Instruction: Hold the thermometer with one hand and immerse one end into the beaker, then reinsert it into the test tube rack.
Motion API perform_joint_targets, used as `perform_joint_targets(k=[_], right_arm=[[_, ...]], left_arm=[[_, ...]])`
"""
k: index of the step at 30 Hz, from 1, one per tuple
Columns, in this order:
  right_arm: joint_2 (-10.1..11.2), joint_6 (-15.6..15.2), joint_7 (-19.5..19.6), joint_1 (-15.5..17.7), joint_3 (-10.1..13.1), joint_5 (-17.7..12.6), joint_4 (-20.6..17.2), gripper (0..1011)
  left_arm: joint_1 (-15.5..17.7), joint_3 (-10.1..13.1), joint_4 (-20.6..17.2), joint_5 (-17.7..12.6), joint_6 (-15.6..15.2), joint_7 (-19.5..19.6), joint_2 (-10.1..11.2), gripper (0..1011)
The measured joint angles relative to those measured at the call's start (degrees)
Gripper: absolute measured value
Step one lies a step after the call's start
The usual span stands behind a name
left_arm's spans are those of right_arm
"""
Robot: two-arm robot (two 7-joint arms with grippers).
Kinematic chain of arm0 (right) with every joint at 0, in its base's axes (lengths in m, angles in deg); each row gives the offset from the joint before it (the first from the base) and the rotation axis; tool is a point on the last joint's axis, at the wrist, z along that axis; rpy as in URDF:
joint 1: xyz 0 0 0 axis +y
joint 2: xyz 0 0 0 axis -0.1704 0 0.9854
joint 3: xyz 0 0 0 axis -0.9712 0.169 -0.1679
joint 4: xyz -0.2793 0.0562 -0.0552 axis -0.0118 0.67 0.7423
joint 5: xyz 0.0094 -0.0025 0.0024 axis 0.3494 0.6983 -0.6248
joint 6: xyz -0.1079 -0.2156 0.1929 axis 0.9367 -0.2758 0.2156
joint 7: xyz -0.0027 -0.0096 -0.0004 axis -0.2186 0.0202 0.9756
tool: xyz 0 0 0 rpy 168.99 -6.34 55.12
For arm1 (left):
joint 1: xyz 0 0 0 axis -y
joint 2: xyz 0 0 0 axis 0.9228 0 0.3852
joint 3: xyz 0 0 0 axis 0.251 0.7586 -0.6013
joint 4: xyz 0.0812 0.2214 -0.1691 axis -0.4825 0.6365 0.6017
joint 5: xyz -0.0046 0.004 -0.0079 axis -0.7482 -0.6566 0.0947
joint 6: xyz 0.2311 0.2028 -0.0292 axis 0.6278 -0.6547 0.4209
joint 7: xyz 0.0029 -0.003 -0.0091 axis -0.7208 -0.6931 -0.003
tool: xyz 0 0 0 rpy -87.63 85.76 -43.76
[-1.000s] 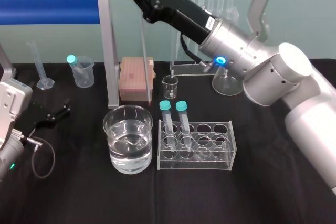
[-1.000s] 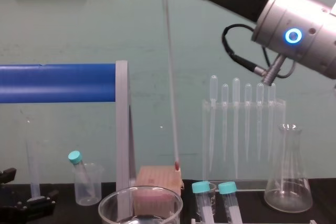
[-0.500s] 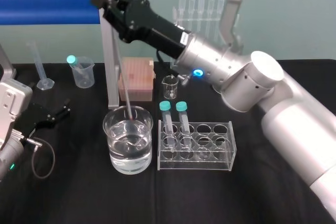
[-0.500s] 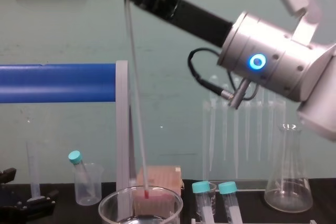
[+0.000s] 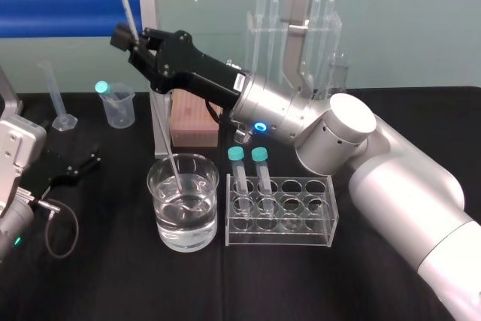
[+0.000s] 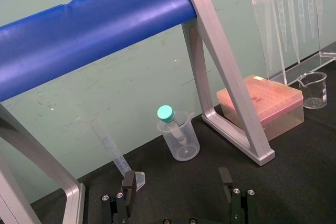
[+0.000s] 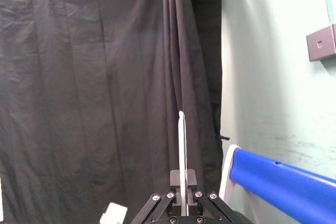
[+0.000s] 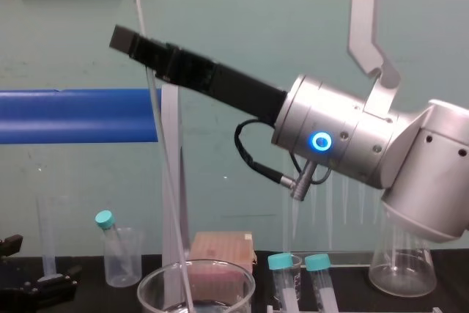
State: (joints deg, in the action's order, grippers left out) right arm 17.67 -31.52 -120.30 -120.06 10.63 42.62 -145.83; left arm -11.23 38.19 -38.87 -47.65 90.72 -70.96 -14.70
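**Thermometer in beaker: dip stage, return to rack pending**

The thermometer (image 5: 128, 9) stands tilted, its upper end leaning toward the robot's left and its lower end inside the beaker (image 5: 186, 238). The beaker holds clear water and sits on the black table just left of the test tube rack (image 5: 301, 219). Through the glass it is hard to say whether the tip is under the water line or only at it; it looks to be at or just below the surface.

The right gripper (image 5: 129, 37) is clenched on the rod near its top, high above the beaker. The right wrist view shows the rod pinned between the closed fingers. The left gripper (image 5: 79, 165) lies parked on the table at the far left, fingers spread, holding nothing.

Risks from here, as judged:
- The rod is held far from its wet end, so a small wrist swing could knock the tip against the beaker wall or floor. Thin glass may snap.
- Lifting out on the tilt may catch the rim.
- The grey frame post (image 5: 149, 5) stands close behind the rod's path.
- Two capped tubes (image 5: 239, 171) fill the rack slots nearest the beaker, so reinsertion calls for an open slot and a near-upright rod.
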Motion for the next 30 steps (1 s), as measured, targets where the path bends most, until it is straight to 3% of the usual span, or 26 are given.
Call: perform_joint_targets(k=[10, 30], right_arm=[[-0.8, 0.6, -0.8, 0.2, 0.0, 2.0, 3.6, 56], [0.0, -0.6, -1.7, 2.0, -0.3, 4.1, 3.9, 56]], left_arm=[[0.0, 0.0, 0.0, 0.0, 0.0, 0.0, 0.0, 1008], [0.0, 0.0, 0.0, 0.0, 0.0, 0.0, 0.0, 1008]])
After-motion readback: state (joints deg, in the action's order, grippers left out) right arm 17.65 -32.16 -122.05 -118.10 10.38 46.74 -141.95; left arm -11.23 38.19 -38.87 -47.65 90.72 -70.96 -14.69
